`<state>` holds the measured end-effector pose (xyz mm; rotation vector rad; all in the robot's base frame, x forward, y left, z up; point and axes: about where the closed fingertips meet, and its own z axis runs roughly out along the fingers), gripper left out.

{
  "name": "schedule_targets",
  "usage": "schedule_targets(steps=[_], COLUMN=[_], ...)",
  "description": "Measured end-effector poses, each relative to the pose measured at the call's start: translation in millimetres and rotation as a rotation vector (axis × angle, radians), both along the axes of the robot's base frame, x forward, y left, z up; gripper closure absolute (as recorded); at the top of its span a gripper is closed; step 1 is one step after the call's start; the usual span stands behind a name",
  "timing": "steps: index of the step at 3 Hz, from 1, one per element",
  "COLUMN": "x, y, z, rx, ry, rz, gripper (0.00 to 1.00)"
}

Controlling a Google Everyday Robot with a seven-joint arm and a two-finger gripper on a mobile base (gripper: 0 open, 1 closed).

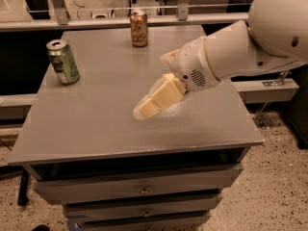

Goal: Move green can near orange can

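Nearest, under the front edge of the grey table (pixel 96 129), sits a stack of grey drawers (pixel 143 190) with small handles, standing on a speckled floor (pixel 279 191).

Over the middle of the table top hangs the gripper (pixel 147 109), cream-coloured and pointing down toward the table's front left corner, its tip well above the surface. It is fully open; nothing can be seen held in it. The white arm (pixel 226 57) behind it reaches in across the table's right edge.

The green can (pixel 63 61) stands upright close to the table's left edge, a little past the middle of that edge toward the back. It is well apart from the gripper, farther back on the table and off to the side the gripper's tip points toward, with bare table top between them.

The orange can (pixel 139 28) stands upright near the table's back edge, about midway along it, well apart from the green can and from the gripper.

Beyond the table's back edge runs a metal rail (pixel 96 24).
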<state>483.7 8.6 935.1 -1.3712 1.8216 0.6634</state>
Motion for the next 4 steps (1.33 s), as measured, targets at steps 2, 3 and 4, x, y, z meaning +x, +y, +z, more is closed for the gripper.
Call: schedule_targets(steps=[2,3,4], x=[10.3,44.6,95.8], y=[16.5,61.3,95.4], z=[-0.7,-10.5,-26.2], rx=[0.037,0.140,0.223], ry=[-0.039,-0.107,-0.171], rz=[-0.002,0.019,0.029], gripper=[0.00,0.00,0.00])
